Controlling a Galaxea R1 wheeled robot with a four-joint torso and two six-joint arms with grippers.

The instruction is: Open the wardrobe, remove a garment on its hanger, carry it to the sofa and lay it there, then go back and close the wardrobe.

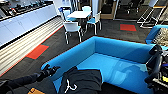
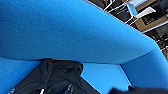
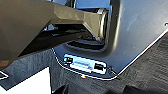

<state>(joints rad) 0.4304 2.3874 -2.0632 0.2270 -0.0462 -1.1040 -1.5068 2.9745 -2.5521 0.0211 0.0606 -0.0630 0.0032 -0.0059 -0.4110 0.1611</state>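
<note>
Garment (image 1: 82, 81): black top lying crumpled on the near corner of the sofa (image 1: 117, 53), at about 6 o'clock in the head view. A white hanger (image 1: 70, 87) shows on top of the fabric at its near edge. Fabric rests on the blue seat and drapes toward the front edge.

Left pincer (image 1: 51, 70): at about 8 o'clock in the head view, over the sofa's near-left arm, just beside the garment but apart from it. Fingers spread, nothing between them. Left wrist view shows the garment (image 2: 55, 78) bunched on the seat below the curved blue backrest (image 2: 75, 32).

Right pincer: open. The right arm (image 1: 156, 67) sits folded at about 4 o'clock in the head view, near the sofa's right end. Right wrist view shows robot body panels above dark carpet (image 3: 150, 67).

Surroundings: white table (image 1: 79, 13) with white-and-teal chairs (image 1: 72, 27) at 12 o'clock; long white surface (image 1: 22, 21) along the wall at 10 o'clock; red carpet patches (image 1: 37, 51).
</note>
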